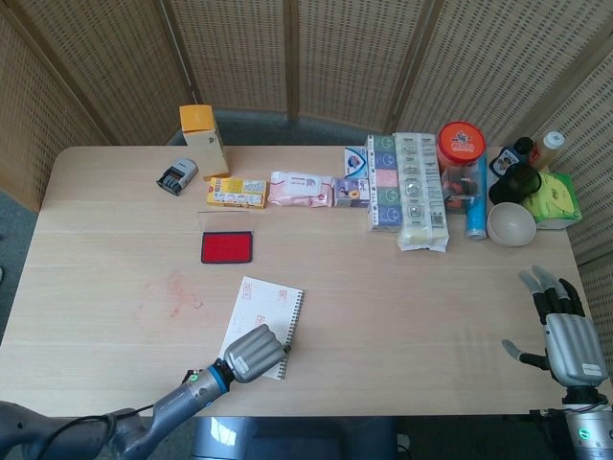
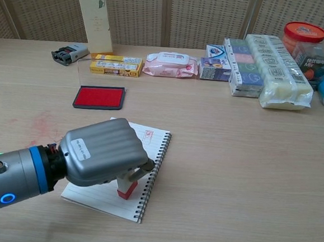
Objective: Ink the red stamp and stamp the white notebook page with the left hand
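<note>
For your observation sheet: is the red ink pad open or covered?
Open: the ink pad shows its bare red surface, no lid on it.

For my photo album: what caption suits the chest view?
Robot's left hand presses a red stamp onto a white spiral notebook, red ink pad behind.

The left hand (image 2: 100, 152) holds the stamp (image 2: 127, 189) on the notebook (image 2: 154, 148); the ink pad (image 2: 99, 97) lies behind it.

Left hand (image 2: 100, 155) fisted, knuckles up — right hand (image 1: 565, 331) idle, fingers spread apart.
</note>
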